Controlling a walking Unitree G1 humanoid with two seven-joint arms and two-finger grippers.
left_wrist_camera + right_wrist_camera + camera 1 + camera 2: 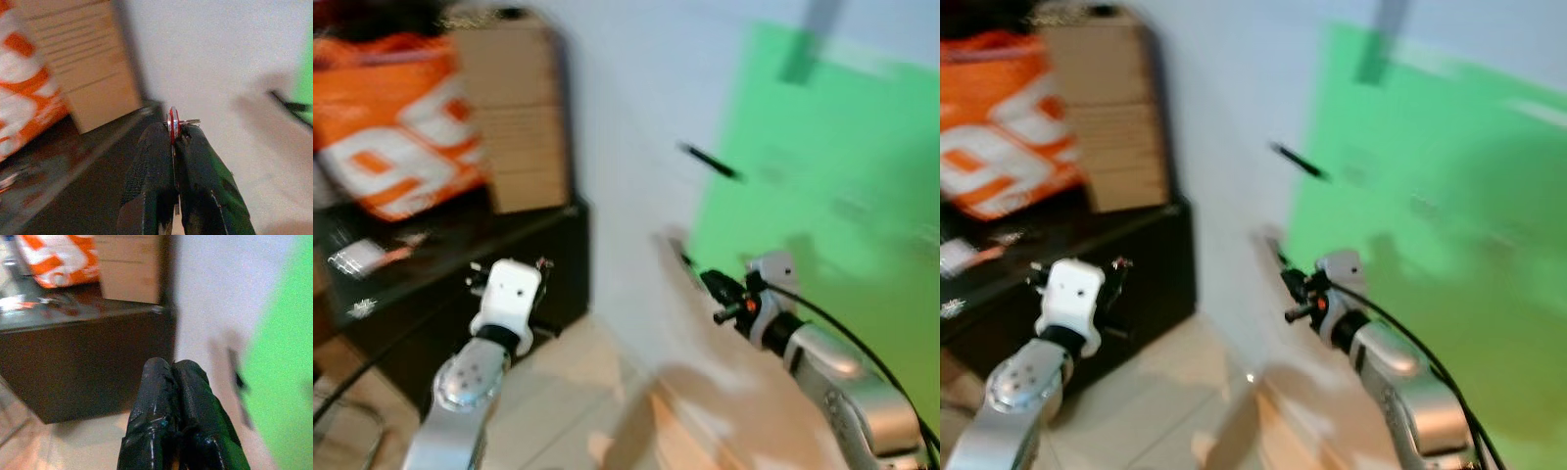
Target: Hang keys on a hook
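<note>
Left wrist view: left end effector (175,139) pinches half-hidden keys (172,122).

Even, fairly bright indoor light. Both eye views smeared by motion blur; cardboard box (514,113) and orange bag (386,122) edges streaked. Soft shadows on white wall (626,127) beside green sheet (832,196). Wrist views grainy, backgrounds soft

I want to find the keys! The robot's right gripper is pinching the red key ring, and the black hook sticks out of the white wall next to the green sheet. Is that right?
Not quite. The left gripper is pinching the red key ring, as the left wrist view shows; the right gripper is shut with nothing seen between its fingers. The black hook does stick out of the white wall beside the green sheet.
</note>
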